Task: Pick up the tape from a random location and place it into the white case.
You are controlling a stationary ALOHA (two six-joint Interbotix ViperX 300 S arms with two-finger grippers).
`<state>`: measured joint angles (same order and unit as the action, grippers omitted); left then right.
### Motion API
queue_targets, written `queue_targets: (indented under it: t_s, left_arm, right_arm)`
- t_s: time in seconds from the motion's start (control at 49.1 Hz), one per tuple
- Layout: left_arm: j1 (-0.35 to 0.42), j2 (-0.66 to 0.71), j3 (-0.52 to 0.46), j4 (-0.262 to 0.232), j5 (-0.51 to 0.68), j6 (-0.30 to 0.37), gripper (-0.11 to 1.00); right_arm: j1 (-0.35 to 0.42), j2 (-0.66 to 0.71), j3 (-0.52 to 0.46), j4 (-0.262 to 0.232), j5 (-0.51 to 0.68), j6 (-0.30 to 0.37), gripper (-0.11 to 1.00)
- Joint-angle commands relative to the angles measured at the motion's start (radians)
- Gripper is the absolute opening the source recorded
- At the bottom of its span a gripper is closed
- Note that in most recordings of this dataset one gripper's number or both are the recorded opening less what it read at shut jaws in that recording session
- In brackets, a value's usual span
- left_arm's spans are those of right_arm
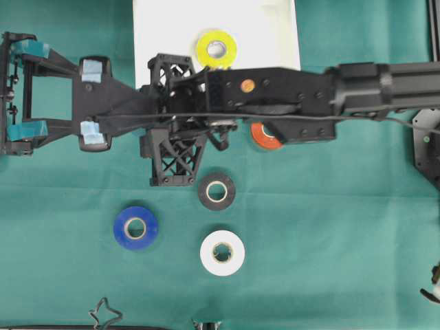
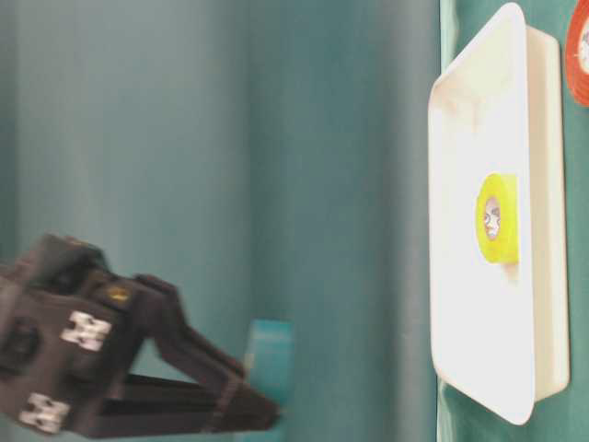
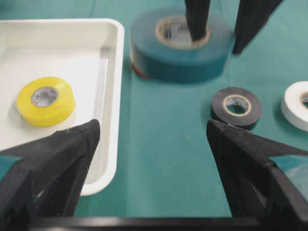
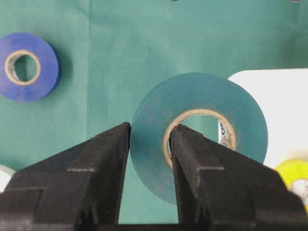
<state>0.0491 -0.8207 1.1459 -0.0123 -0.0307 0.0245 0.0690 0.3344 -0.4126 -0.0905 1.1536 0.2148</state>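
Carrying a teal tape roll (image 4: 199, 139) pinched through its wall, one finger in the core, the right end effector (image 4: 150, 159) is mid-transport; the white case (image 3: 108, 96) lies at about two o'clock from the roll in the wrist view, so next comes travel over its rim, then release; the left end effector (image 3: 154, 159) stands wide, empty

Green cloth (image 1: 330, 234) covers table; small metal star-shaped cutter (image 1: 104, 315) lies at near edge.

green cloth (image 1: 330, 234) over table, possibly a teal wall (image 2: 230, 138) behind
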Motion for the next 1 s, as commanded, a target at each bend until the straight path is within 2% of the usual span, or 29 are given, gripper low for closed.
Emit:
queue_targets:
  t_s: [0.0,0.978]
  left_arm:
    - [0.003,0.002,-0.012,-0.003,-0.008,0.0,0.96]
    - [0.003,0.002,-0.012,-0.002,-0.003,0.0,0.96]
  right_arm:
    - [0.002,-0.057,-0.031,-0.012,0.003,-0.002,0.29]
    - [0.006,-0.061,-0.029,-0.015,0.018,0.003,0.29]
